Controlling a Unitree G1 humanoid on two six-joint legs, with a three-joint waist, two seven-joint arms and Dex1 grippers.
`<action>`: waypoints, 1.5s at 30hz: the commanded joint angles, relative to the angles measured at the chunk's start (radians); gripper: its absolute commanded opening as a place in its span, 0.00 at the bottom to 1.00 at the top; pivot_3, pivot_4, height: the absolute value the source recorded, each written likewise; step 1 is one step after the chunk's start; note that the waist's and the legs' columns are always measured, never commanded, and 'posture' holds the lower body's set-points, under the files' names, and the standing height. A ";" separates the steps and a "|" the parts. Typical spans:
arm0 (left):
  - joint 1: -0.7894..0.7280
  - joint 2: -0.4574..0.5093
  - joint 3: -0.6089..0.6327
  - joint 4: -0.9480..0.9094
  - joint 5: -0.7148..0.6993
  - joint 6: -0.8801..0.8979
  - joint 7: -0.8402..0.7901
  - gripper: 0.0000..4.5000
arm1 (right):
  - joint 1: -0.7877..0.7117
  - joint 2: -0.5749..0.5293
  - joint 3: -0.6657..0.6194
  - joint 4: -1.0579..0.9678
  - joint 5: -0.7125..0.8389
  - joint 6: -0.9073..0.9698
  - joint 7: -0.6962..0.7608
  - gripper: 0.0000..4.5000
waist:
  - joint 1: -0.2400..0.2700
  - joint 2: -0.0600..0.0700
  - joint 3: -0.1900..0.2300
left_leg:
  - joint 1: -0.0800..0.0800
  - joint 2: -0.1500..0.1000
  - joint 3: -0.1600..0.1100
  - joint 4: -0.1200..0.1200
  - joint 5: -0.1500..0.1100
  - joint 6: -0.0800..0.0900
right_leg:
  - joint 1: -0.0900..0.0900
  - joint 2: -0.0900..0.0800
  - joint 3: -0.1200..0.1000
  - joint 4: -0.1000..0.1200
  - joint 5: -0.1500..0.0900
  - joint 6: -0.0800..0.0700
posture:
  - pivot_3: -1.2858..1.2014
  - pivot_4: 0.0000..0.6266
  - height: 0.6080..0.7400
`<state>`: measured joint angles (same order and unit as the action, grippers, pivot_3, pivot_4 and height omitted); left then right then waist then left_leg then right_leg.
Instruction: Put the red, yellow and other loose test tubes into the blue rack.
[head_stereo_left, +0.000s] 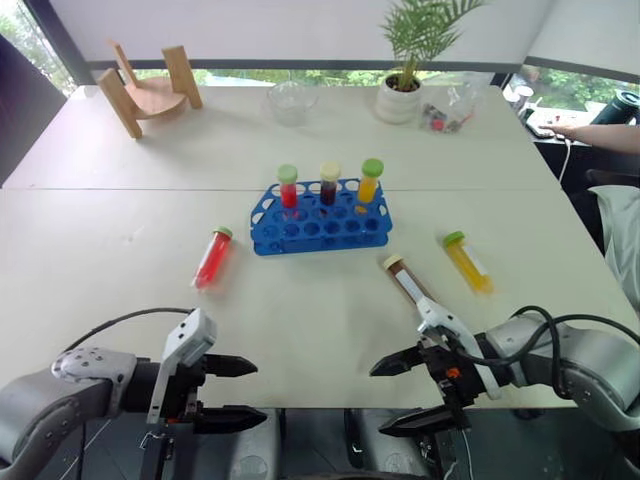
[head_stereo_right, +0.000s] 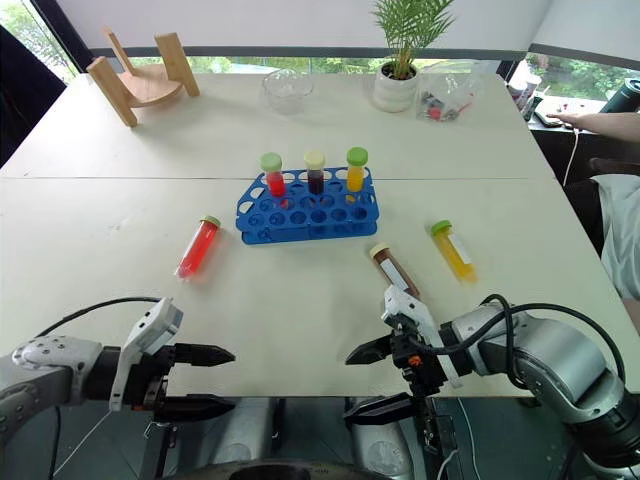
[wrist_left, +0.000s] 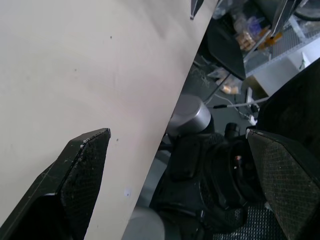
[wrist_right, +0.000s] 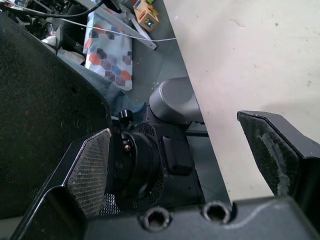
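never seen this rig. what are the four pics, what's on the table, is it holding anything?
It is a two-armed humanoid robot. The two wide pictures come from a stereo camera on its head, looking down over a white table. The two close pictures come from cameras on its wrists, looking along the black fingers.

A blue rack stands mid-table with three capped tubes upright in its back row. Three tubes lie loose: a red tube left of the rack, a brown tube and a yellow tube to its right. Further back are a plant, a glass bowl and a wooden stand.

The left hand and right hand hover open at the near edge, holding nothing.
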<state>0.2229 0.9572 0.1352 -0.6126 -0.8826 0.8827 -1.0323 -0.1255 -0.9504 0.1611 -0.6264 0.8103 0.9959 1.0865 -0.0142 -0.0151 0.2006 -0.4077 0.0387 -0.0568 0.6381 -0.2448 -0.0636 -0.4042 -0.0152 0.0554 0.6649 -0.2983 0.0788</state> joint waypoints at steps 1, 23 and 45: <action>-0.007 0.005 -0.010 -0.021 -0.009 0.004 0.000 1.00 | 0.003 0.005 -0.007 -0.034 0.020 -0.012 -0.003 1.00 | 0.000 0.000 0.000 | 0.000 0.000 0.000 0.000 0.000 0.000 | 0.000 0.000 0.000 0.000 0.000 0.000 | 0.52 0.24 1.00; -0.118 -0.121 -0.014 0.018 -0.038 0.013 0.136 1.00 | -0.052 -0.021 -0.045 0.003 0.013 0.007 -0.027 1.00 | 0.001 0.000 -0.001 | 0.000 0.000 0.000 0.001 0.000 0.000 | 0.001 0.001 0.000 0.001 0.002 0.003 | 0.52 0.24 1.00; -0.739 0.156 -0.110 0.272 0.257 -0.269 -0.223 1.00 | -1.302 0.074 0.469 1.652 -0.895 -0.221 0.355 1.00 | -0.040 0.004 0.003 | -0.004 0.004 0.011 0.002 -0.004 0.007 | -0.009 0.004 0.006 0.002 0.004 0.004 | 0.52 0.24 1.00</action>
<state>-0.5012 1.1147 0.0130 -0.3294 -0.6358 0.6356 -1.2535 -1.3785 -0.8882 0.6422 0.9415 -0.0388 0.7281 1.4525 -0.0544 -0.0114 0.2032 -0.4115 0.0429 -0.0461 0.6383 -0.2490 -0.0571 -0.4146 -0.0114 0.0613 0.6680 -0.2945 0.0823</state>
